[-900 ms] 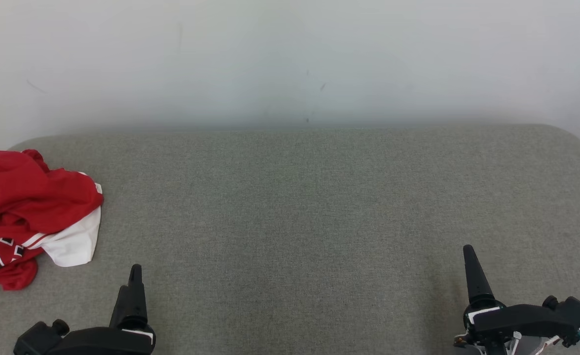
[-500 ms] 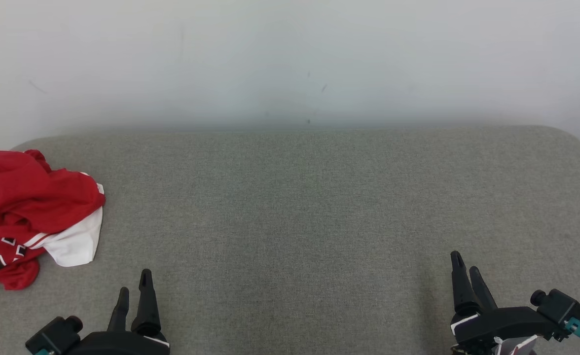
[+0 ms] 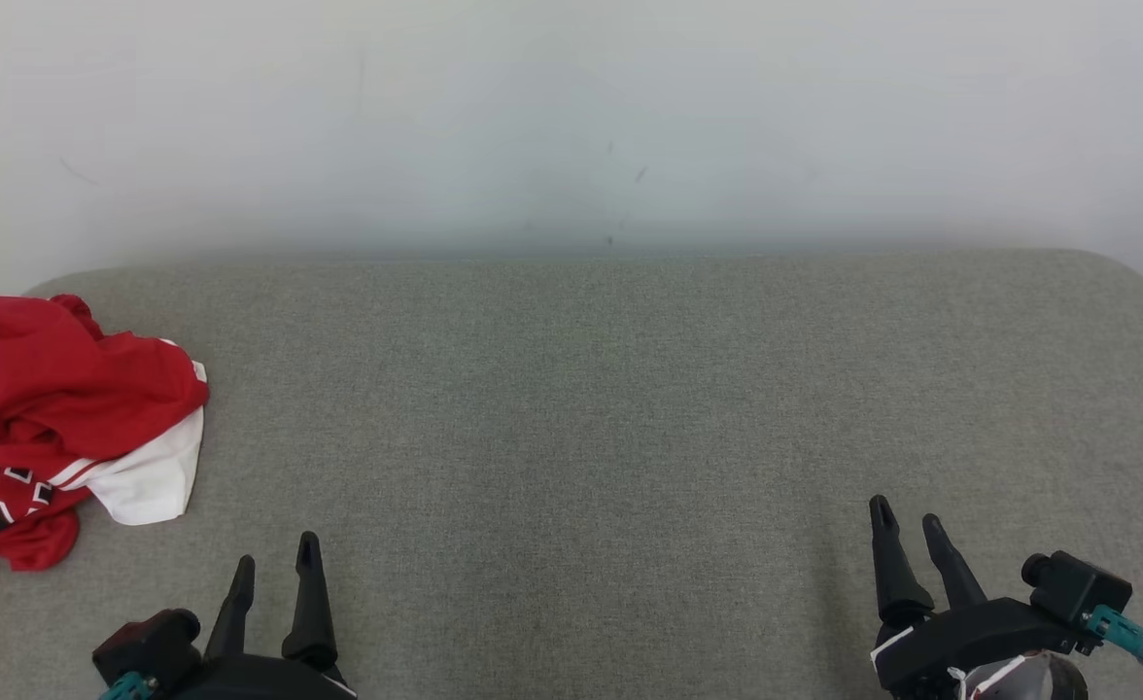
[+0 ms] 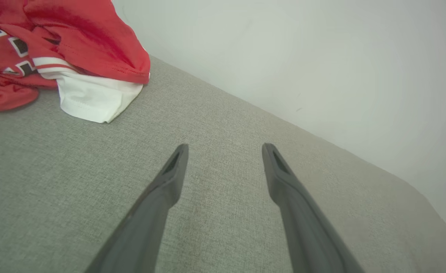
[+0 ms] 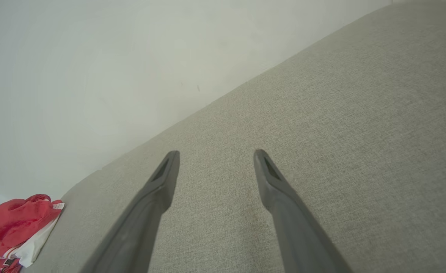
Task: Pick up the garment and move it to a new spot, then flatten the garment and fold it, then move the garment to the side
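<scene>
Garment (image 3: 66, 408) lies crumpled, untouched, on the cushion (image 3: 581, 408). Our left gripper (image 3: 276, 550) and right gripper (image 3: 906, 511) gape empty; we've every step ahead.

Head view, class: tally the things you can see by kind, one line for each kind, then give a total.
Crumpled red and white garment: 1
Black two-fingered grippers, both open (left gripper, right gripper): 2
Grey woven fabric surface: 1
Total: 4
</scene>
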